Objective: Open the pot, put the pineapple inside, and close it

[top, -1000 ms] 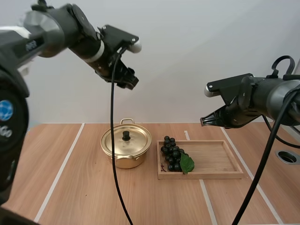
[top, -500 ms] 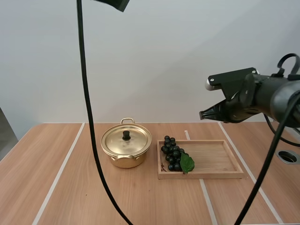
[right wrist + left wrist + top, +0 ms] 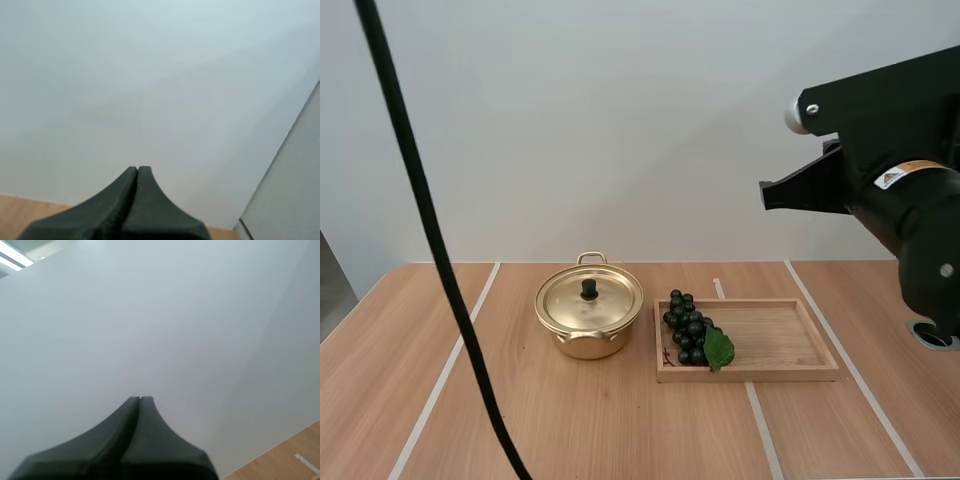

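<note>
In the last second the left arm has swung up and away from above the pot [image 3: 588,338]. The right arm [image 3: 910,200] has also risen and now looms high, well to the pot's right. The left fingers [image 3: 125,422] and right fingers [image 3: 125,192] are each clenched together on nothing. The lid [image 3: 590,300] sits on the pot. The fruit to hand is a bunch of grapes [image 3: 687,338], not a pineapple, lying in the wooden tray [image 3: 780,340] just right of the pot. The job looks finished, with the pot closed again, and both arms seem farther from it.
</note>
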